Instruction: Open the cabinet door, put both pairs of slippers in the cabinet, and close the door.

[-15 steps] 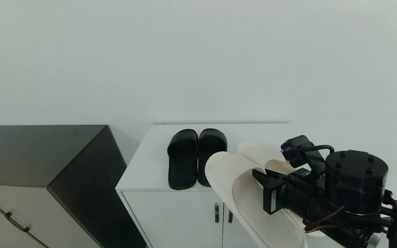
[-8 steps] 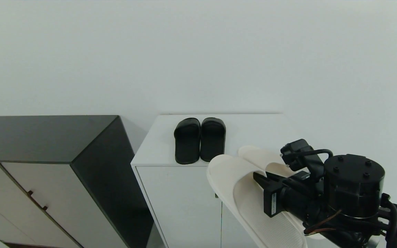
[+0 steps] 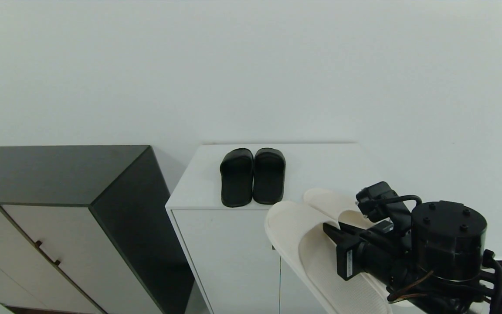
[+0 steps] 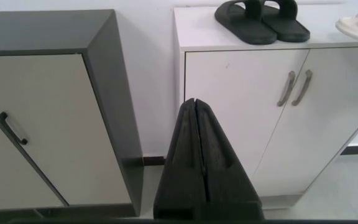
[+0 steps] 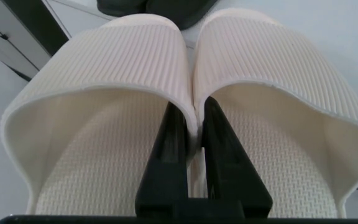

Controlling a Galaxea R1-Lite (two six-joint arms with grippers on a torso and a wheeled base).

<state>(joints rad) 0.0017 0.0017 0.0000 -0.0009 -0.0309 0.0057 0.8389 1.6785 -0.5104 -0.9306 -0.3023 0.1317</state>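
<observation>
A pair of black slippers [image 3: 253, 176] lies side by side on top of the white cabinet [image 3: 225, 253], whose two doors are closed, handles [image 4: 295, 87] meeting at the middle. My right gripper [image 3: 334, 231] is shut on the inner edges of a pair of cream slippers [image 3: 303, 235], held in the air in front of the cabinet's right half. From the right wrist, the fingers [image 5: 173, 143] pinch both cream slippers [image 5: 104, 81] together. My left gripper [image 4: 195, 102] is shut on nothing, low in front of the white cabinet [image 4: 241, 93], left of its handles.
A dark-topped cabinet [image 3: 59, 174] with pale drawer fronts stands close on the left of the white one, leaving a narrow gap. A plain wall runs behind both. The cabinet top to the right of the black slippers [image 4: 263, 12] is bare.
The head camera shifted in the first half second, bringing more of the cabinet front into view. Since then the right gripper with the cream slippers has dropped slightly.
</observation>
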